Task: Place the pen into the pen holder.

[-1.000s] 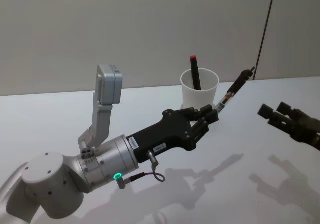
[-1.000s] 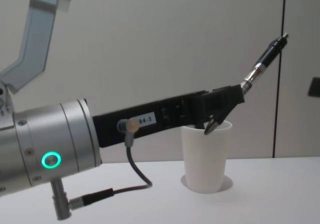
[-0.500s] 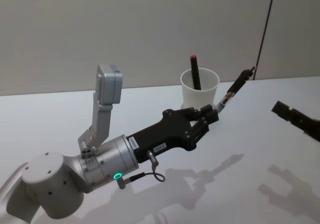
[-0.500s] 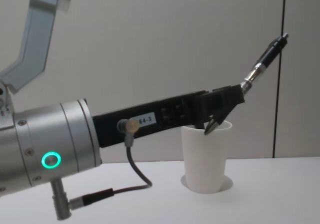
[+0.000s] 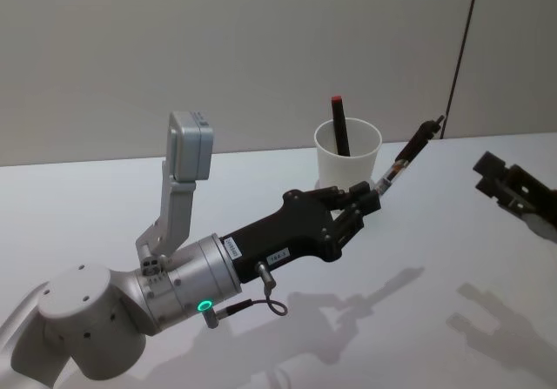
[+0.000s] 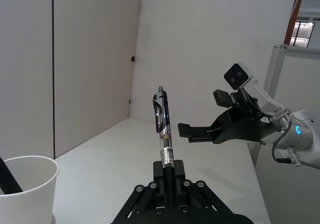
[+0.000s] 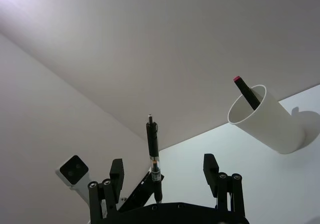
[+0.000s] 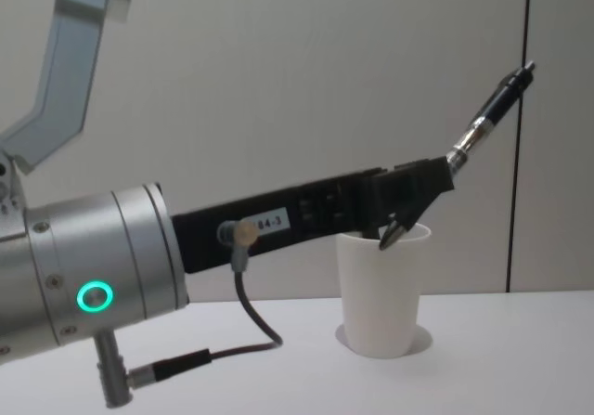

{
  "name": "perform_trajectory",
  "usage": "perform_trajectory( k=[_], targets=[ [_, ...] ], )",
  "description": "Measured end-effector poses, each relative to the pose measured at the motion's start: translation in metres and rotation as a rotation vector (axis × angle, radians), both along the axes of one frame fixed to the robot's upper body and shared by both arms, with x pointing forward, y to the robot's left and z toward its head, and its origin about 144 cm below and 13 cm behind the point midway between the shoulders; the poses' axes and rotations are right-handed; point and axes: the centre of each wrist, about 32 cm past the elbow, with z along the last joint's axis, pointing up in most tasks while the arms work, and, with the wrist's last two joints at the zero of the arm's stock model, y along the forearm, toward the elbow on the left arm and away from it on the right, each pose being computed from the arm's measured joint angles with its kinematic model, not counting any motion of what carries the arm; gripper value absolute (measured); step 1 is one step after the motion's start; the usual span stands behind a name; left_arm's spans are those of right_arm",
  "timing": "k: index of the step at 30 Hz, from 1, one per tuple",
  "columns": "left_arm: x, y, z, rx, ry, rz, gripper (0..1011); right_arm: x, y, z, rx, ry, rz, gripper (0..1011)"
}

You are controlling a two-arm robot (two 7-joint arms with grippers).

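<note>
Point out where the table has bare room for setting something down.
The table is bare left of the pen holder, back to the wall, and between the left gripper and right gripper. It is crowded by the holder, where the held pen juts out.

Four cameras, one white table (image 5: 452, 224)
Head view looks down; chest view looks level, close beside the left arm (image 8: 93, 285); wrist views face each other; all share the tapered white paper cup (image 8: 382, 290).
</note>
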Motion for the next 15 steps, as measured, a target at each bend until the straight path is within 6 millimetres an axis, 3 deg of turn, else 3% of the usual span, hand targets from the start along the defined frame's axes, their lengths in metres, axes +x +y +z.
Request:
perform_trajectory(
  k=[15],
  targets=[
    [0.0, 0.0, 0.0, 0.0, 0.0, 0.0, 117, 0.009, 0.02, 0.005, 0.043, -0.023, 0.012, 1002]
  ],
)
